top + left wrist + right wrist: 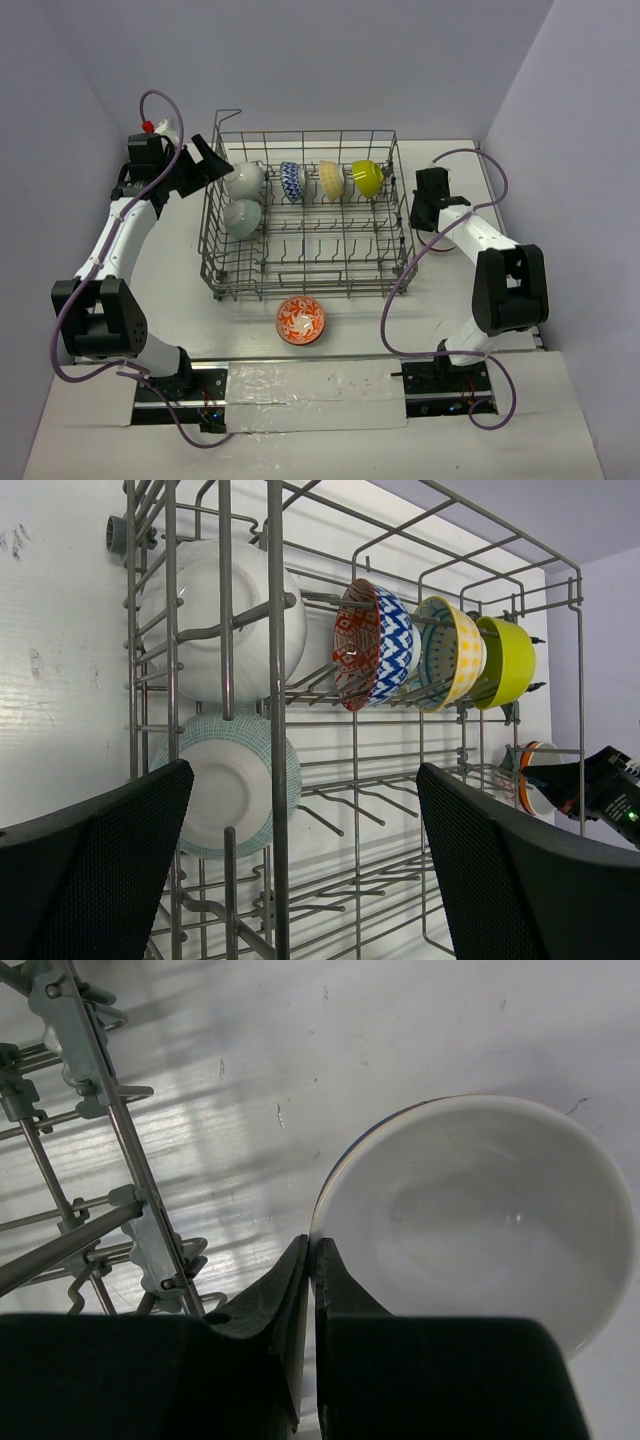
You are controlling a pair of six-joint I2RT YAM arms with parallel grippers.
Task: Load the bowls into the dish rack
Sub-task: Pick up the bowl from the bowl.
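Right fingers [285,1290] pinched on the rim of the white bowl [470,1210] beside the dish rack [90,1110], left fingers [100,870] spread wide apart.

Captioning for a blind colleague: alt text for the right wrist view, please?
The right gripper pinches the rim of a bowl, white inside, sitting on the pale table. A corner of the wire dish rack shows at left.

Five bowls [292,181] crowd the far rows of the dish rack [330,283]; its nearer rows stand open.
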